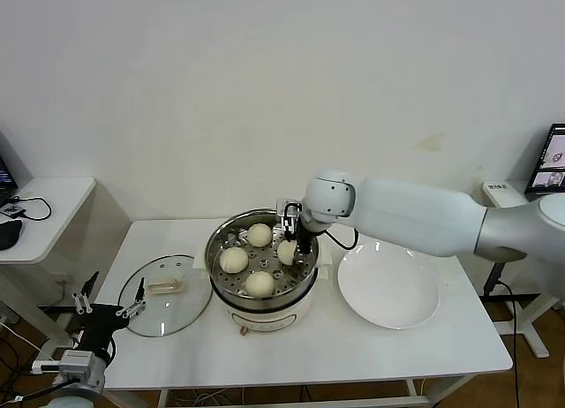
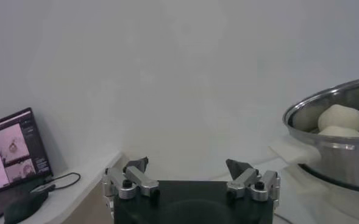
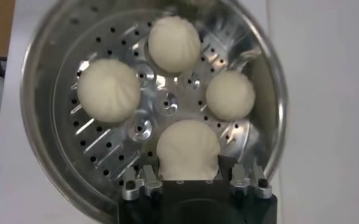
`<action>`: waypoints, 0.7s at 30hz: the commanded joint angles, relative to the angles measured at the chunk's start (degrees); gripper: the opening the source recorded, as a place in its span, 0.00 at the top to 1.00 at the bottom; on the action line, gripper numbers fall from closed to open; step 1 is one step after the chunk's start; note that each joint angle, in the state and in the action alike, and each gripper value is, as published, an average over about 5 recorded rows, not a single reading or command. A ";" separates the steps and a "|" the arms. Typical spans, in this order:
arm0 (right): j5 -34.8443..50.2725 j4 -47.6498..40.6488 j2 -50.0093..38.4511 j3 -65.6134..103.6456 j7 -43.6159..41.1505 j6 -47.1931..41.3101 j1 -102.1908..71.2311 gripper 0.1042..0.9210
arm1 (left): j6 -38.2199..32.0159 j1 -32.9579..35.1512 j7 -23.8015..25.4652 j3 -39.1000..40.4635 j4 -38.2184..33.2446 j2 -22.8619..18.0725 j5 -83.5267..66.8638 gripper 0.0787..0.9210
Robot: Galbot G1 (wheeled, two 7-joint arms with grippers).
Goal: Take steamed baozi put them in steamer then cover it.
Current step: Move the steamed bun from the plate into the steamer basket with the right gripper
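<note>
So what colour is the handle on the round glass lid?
Cream-white: the bar handle on the clear glass lid, best in the head view.

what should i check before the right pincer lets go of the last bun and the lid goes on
1. Fourth cream-white dough bun over the perforated tray, in right pincer: ok.
2. Other three buns inside the shiny steel steamer: ok.
3. Bun resting on the tray: cannot tell.
4. White round plate emptied: ok.
5. Clear glass lid on table, left of steamer: ok.
6. Left pincer open, near lid: ok.
</note>
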 commanded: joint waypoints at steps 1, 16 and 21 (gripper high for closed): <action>-0.54 -1.32 1.05 0.56 0.94 -0.54 -2.79 0.38 | 0.05 -0.04 0.02 0.02 -0.10 -0.06 0.03 0.12; -1.05 4.94 -6.31 4.98 1.30 -0.45 0.78 0.13 | 0.01 0.15 0.02 0.08 -0.43 -0.14 0.08 0.12; 2.13 13.46 -12.92 10.07 10.14 -0.36 -0.99 0.12 | 0.06 0.17 0.02 0.08 -0.88 -0.08 0.08 0.12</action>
